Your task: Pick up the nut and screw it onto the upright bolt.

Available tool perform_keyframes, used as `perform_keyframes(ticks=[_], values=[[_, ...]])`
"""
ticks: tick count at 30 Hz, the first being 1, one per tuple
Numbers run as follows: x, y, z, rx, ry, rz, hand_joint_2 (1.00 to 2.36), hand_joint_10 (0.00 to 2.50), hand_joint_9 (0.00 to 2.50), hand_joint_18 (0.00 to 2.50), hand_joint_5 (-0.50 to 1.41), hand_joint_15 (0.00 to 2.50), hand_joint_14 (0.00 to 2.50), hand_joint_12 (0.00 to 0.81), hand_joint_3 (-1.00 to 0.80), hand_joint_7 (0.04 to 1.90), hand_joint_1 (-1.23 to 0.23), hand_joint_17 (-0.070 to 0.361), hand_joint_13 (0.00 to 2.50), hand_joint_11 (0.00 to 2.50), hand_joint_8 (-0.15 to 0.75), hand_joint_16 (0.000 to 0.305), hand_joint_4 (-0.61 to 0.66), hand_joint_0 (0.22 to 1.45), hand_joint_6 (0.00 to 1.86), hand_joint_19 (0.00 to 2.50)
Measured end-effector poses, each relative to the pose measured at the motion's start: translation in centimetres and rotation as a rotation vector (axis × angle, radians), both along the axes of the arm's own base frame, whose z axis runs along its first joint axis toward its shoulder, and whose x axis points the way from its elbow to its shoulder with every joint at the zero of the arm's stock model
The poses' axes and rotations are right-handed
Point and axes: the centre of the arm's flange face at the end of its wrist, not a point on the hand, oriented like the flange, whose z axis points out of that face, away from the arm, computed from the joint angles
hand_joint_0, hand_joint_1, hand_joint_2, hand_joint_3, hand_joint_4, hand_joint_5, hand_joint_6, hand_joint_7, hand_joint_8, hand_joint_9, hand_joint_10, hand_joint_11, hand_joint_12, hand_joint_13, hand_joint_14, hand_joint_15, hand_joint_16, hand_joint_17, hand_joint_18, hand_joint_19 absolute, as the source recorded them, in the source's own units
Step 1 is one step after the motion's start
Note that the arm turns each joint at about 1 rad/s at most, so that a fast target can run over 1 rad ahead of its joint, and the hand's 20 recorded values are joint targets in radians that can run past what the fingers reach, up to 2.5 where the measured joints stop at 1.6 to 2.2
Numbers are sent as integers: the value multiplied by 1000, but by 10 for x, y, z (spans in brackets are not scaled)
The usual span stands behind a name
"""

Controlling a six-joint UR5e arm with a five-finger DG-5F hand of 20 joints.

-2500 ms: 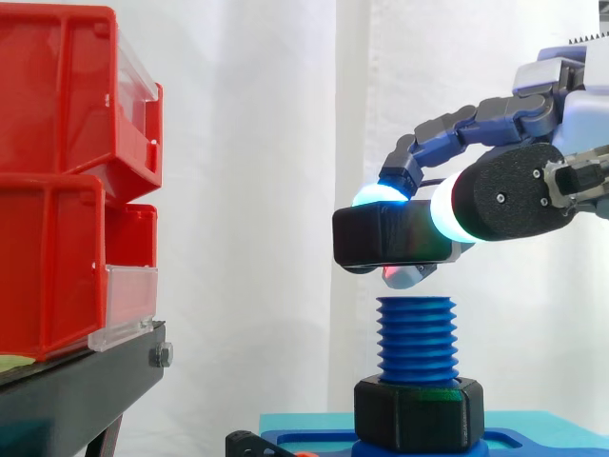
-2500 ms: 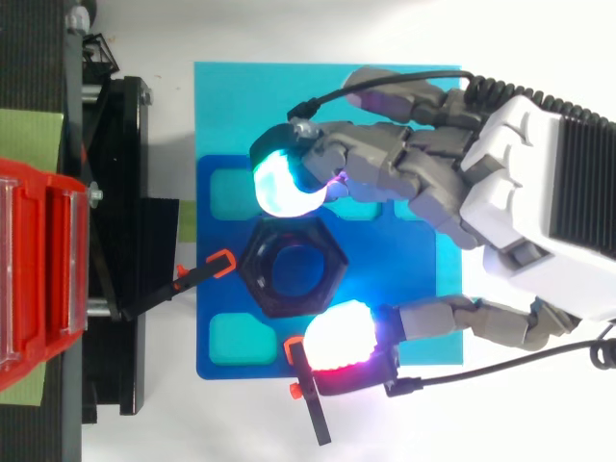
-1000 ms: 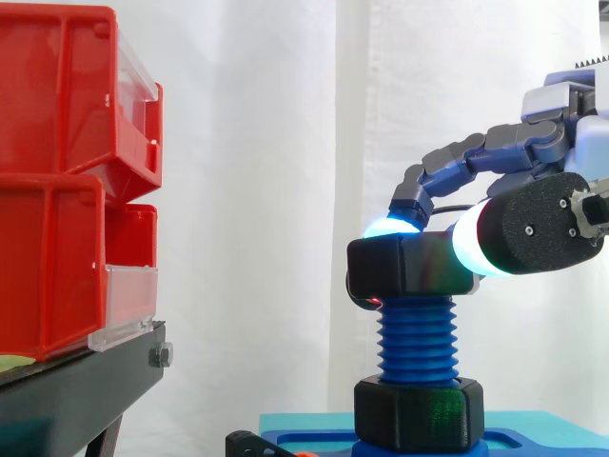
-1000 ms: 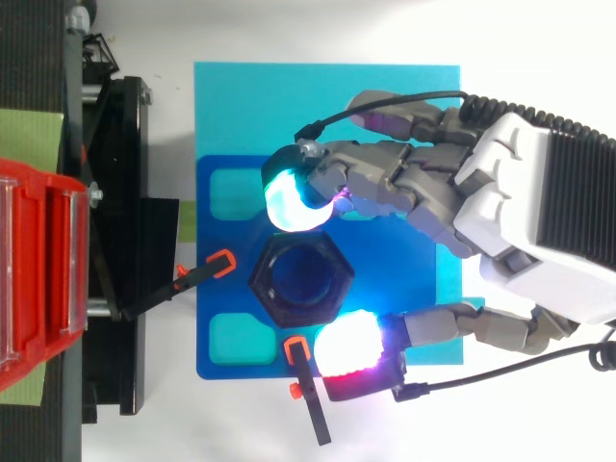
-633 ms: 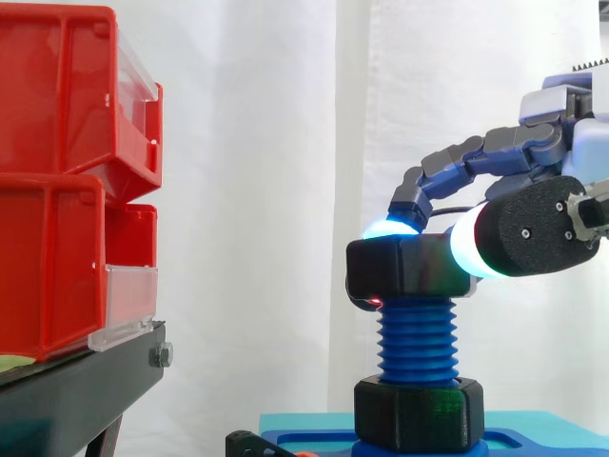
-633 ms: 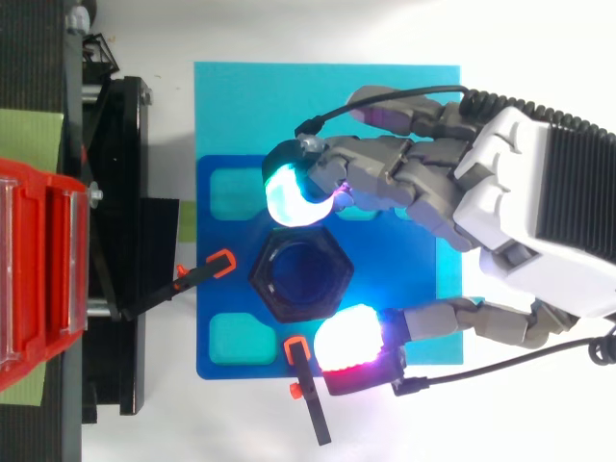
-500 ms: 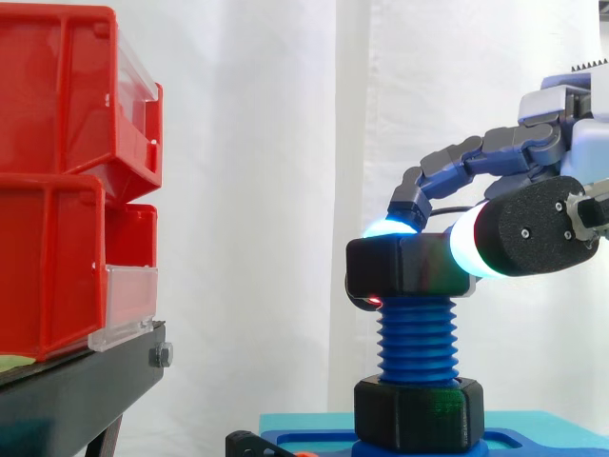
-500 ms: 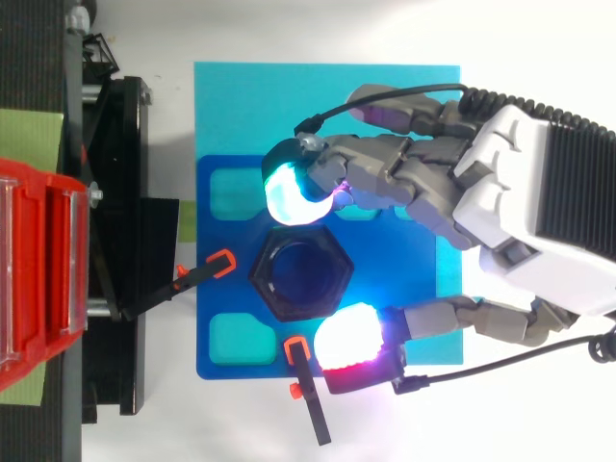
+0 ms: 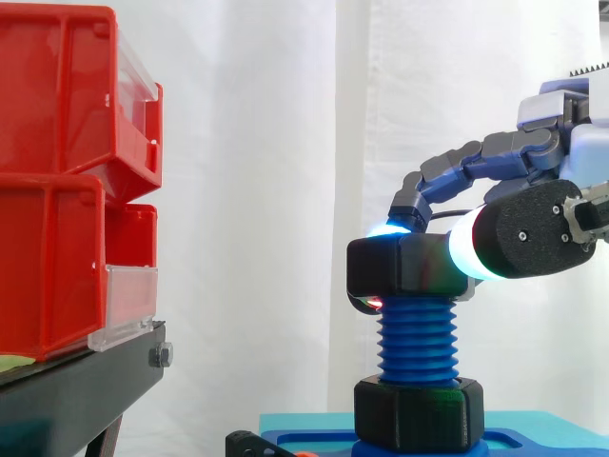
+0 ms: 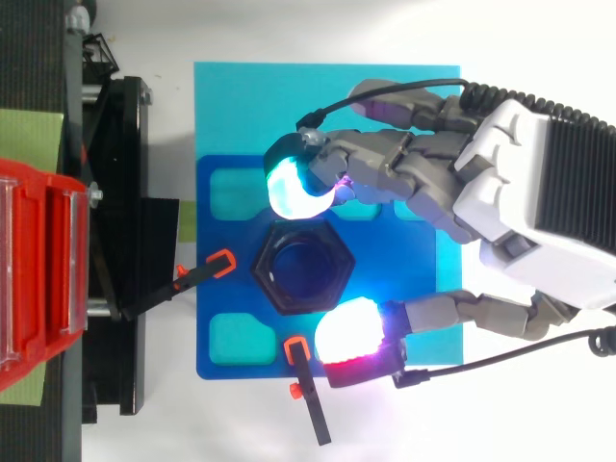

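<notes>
While nut (image 9: 395, 267) caps bolt (image 9: 416, 338), hand (image 10: 520, 192) seemingly pinching

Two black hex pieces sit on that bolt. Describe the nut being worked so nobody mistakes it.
From the blue base plate rises a blue threaded bolt. The nut is the black hexagon on its top end, pinched by the hand; the black hex collar at the bolt's foot is untouched.
</notes>
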Motion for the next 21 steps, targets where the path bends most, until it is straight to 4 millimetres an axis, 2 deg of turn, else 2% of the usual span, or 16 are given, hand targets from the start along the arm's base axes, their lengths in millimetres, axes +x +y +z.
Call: perform_keyframes(ticks=[21], values=[[1,2,0,-1,-3,14,1000,8,868,469,-156,51,2,293,-500,1019,-685,62,760,275,327,28,302,563,504,0]])
